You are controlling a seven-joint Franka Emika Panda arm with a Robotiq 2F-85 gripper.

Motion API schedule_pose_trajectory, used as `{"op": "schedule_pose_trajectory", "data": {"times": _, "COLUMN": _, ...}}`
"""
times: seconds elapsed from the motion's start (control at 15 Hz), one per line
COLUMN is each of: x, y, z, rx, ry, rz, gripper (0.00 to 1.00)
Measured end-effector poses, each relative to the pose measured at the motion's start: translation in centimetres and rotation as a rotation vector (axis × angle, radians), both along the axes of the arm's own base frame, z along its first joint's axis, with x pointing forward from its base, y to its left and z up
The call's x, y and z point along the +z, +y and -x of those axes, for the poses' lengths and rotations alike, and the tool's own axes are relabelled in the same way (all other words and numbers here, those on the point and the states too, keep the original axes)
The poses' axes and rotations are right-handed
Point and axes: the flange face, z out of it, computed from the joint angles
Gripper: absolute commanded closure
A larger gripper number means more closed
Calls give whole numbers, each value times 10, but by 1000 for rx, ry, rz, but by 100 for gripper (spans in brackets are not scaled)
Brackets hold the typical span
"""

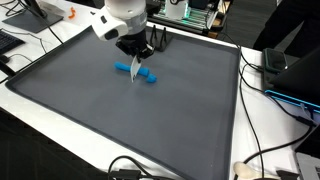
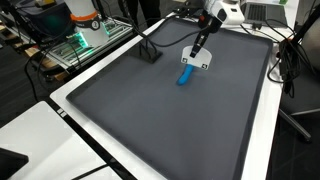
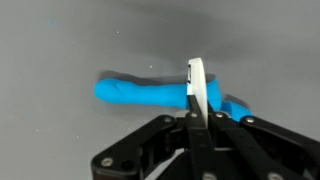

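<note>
On dark grey table mat (image 1: pixel 100 120) in an exterior view, black Robotiq gripper (image 1: pixel 137 57) pinches broad white plastic piece (image 1: pixel 135 76) by blue rounded plastic stick (image 1: pixel 124 68); in an exterior view, piece (image 2: pixel 195 62) hangs just beside stick (image 2: pixel 185 76); wrist view: jaws narrow, clamped on strip (image 3: pixel 197 85), prob. light, stiff, slick, so grip flat faces.

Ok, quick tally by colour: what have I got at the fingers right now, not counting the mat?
Blue: 1, the blue stick lying flat.
White: 1, the white piece pinched in the fingers, standing across the stick.
Total: 2
</note>
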Motion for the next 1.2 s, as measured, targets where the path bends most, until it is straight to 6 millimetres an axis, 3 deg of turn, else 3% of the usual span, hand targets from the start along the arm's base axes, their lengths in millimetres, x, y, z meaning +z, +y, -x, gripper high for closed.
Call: {"op": "schedule_pose_trajectory", "data": {"times": 1.2, "x": -19, "y": -1, "z": 5, "rx": 2, "ry": 8, "rz": -6, "gripper": 99}}
